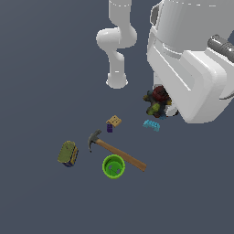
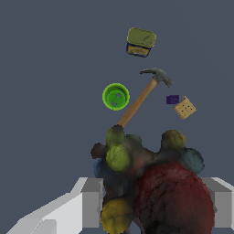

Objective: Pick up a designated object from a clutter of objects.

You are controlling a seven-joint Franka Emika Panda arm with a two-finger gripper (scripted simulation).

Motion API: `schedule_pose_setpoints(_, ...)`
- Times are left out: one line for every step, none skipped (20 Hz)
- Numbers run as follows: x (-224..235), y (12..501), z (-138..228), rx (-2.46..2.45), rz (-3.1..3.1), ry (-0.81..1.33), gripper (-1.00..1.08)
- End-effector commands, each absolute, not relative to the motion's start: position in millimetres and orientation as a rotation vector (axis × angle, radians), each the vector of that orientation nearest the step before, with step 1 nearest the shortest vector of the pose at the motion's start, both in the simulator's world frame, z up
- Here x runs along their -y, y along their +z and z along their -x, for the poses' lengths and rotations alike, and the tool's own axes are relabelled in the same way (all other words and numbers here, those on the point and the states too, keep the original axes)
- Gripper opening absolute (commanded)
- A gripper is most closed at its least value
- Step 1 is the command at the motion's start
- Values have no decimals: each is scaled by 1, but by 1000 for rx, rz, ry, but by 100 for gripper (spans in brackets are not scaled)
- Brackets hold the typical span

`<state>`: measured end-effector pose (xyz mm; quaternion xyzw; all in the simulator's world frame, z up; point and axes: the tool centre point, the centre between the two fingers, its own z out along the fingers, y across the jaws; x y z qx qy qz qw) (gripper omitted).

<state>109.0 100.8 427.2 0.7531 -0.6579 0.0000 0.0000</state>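
Observation:
The designated object (image 1: 156,101) is a lumpy dark red and black toy with olive-green bits, and it sits between my gripper's (image 1: 162,108) fingers under the white hand. In the wrist view the designated object (image 2: 155,187) fills the space between the two grey fingers (image 2: 91,201), and the gripper (image 2: 157,208) is shut on it. The rest of the clutter looks small and far below there, so the toy seems held above the floor. The clutter of objects lies toward the exterior view's left: hammer (image 1: 118,151), green cup (image 1: 113,166), olive-yellow can (image 1: 68,153).
A light-blue brick (image 1: 151,124) lies just beneath the held toy. A tan square block (image 1: 114,121) with a small purple piece (image 1: 109,128) sits beside the hammer head. The arm's white base (image 1: 117,81) stands behind. The wrist view shows hammer (image 2: 139,98), cup (image 2: 115,97), can (image 2: 140,41), tan block (image 2: 185,108).

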Motion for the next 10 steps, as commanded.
schedule_pose_setpoints(-100, 436, -110, 2067, -2366, 0, -100)
schedule_pose_setpoints(-99, 438, -110, 2067, -2366, 0, -100)
schedule_pose_setpoints(-99, 440, -111, 2067, -2366, 0, -100)
schedule_pose_setpoints(-99, 442, -111, 2067, -2366, 0, -100)
schedule_pose_setpoints(-99, 443, -111, 2067, -2366, 0, -100)
schedule_pose_setpoints(-99, 444, -111, 2067, -2366, 0, -100)
schedule_pose_setpoints(-99, 444, -112, 2067, -2366, 0, -100)
schedule_pose_setpoints(-99, 444, -112, 2067, -2366, 0, -100)
schedule_pose_setpoints(-99, 444, -112, 2067, -2366, 0, -100)
schedule_pose_setpoints(-99, 444, -112, 2067, -2366, 0, -100)
